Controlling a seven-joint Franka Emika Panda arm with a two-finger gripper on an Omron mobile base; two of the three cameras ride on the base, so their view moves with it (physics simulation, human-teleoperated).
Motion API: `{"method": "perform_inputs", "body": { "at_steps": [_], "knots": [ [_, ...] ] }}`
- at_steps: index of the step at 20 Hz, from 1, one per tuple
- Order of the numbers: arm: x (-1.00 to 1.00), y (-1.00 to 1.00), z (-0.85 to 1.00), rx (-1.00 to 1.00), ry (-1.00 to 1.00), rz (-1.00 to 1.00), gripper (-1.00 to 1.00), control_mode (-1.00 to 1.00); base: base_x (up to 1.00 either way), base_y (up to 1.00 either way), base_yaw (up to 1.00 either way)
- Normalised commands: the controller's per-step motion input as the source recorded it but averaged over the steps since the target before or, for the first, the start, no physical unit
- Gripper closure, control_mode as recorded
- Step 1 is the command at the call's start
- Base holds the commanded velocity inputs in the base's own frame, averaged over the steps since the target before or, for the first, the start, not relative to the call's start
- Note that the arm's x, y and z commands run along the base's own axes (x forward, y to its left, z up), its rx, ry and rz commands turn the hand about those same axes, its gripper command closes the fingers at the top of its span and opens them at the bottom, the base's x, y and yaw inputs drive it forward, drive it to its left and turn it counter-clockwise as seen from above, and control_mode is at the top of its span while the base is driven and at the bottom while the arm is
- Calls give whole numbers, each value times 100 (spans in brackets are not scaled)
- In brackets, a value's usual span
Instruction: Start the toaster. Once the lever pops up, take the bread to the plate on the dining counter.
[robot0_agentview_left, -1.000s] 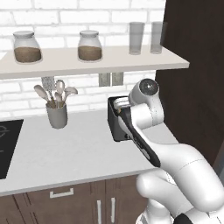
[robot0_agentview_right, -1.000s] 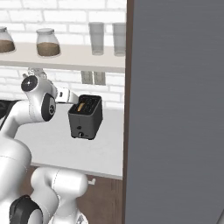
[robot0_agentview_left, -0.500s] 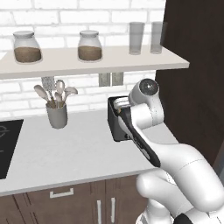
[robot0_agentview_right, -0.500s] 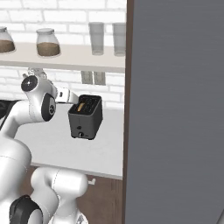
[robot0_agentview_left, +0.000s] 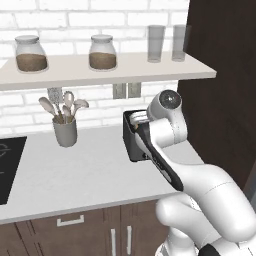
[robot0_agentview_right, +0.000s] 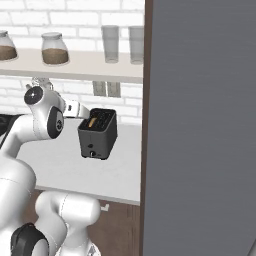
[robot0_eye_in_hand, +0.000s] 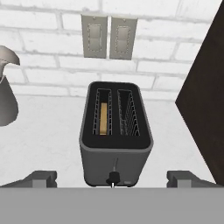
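Pincer (robot0_eye_in_hand: 112, 178) tips sit wide open at the near edge of the hand view, one on each side, holding nothing. Between them, a little farther on, stands the small boxy dark grey toaster (robot0_eye_in_hand: 116, 133) on the pale grey table (robot0_eye_in_hand: 48, 135). Its narrow front face, with a tiny round knob (robot0_eye_in_hand: 113, 178) low down, points toward the pincer. The golden-brown bread slice (robot0_eye_in_hand: 103, 118) stands down inside the toaster's left slot in the hand view, and the other slot has no bread. Beside the toaster is a tall dark brown cabinet wall (robot0_eye_in_hand: 205, 100). In the left base view, a grey cup of spoons (robot0_agentview_left: 64, 125) stands farther along the table, well apart from the toaster. Behind the toaster is the white brick wall (robot0_eye_in_hand: 43, 39) with two grey outlet plates (robot0_eye_in_hand: 108, 36). Above, a pale shelf (robot0_agentview_left: 100, 70) holds two glass jars with brown filling (robot0_agentview_left: 102, 51) and two clear glasses (robot0_agentview_left: 156, 43).
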Motion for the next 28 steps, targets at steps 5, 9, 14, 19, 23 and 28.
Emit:
{"method": "perform_inputs", "body": {
  "at_steps": [5, 9, 14, 19, 23, 28],
  "knots": [
    [0, 0, 0, 0, 0, 0, -100, -100, 0, 0, 0],
    [0, 0, 0, 0, 0, 0, -100, -100, 0, 0, 0],
    [0, 0, 0, 0, 0, 0, -100, -100, 0, 0, 0],
    [0, 0, 0, 0, 0, 0, -100, -100, 0, 0, 0],
    [0, 0, 0, 0, 0, 0, -100, -100, 0, 0, 0],
    [0, 0, 0, 0, 0, 0, -100, -100, 0, 0, 0]
  ]
}}
